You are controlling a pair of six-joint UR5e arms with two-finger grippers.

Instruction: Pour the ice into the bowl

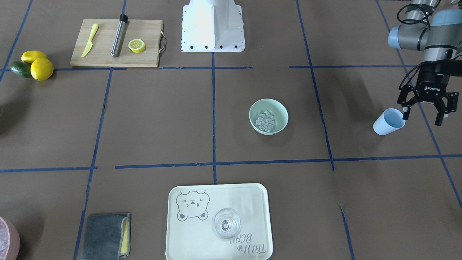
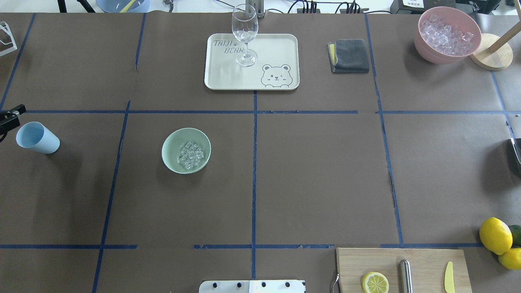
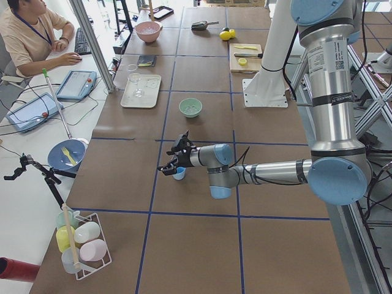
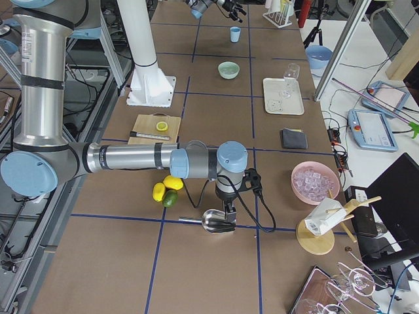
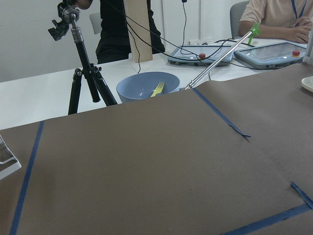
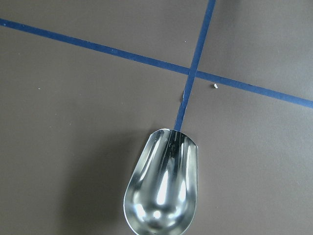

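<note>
The pale mint-green bowl [image 1: 269, 108] stands left of the table's middle in the overhead view [image 2: 171, 148]. It holds a small heap of clear ice cubes [image 1: 266, 120], which also show in the overhead view [image 2: 190, 155]. The light blue cup [image 1: 389, 121] stands on the table and looks empty. My left gripper [image 1: 422, 119] is open and holds nothing, just above and beside the cup's rim. My right gripper [image 4: 227, 210] hangs over a metal scoop [image 6: 164, 191] far from the bowl. It is open.
A pink container of ice [image 2: 447, 34], a grey cloth [image 2: 349, 55] and a tray [image 2: 252, 79] with a clear glass [image 2: 245, 36] stand along the far side. A cutting board [image 2: 427, 260] with a lemon half and lemons [image 2: 495, 235] are near my right.
</note>
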